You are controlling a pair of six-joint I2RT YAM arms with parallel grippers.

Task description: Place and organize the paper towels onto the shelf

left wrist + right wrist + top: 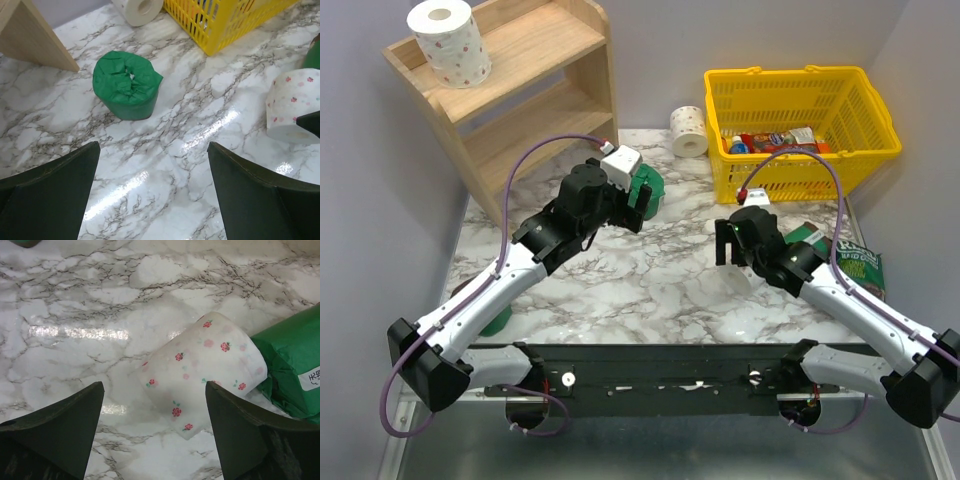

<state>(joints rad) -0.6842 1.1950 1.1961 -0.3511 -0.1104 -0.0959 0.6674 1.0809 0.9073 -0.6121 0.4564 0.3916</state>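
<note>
Spread wide, the left gripper (152,150) is facing the upright green roll (127,85), needing to straddle its middle before closing.

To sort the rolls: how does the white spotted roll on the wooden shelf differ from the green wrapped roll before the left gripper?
The white spotted roll shows an open core; the green wrapped roll is plain, its top wrapped shut. The white one stands on the wooden shelf, the green one on the marble table. Both are upright.
</note>
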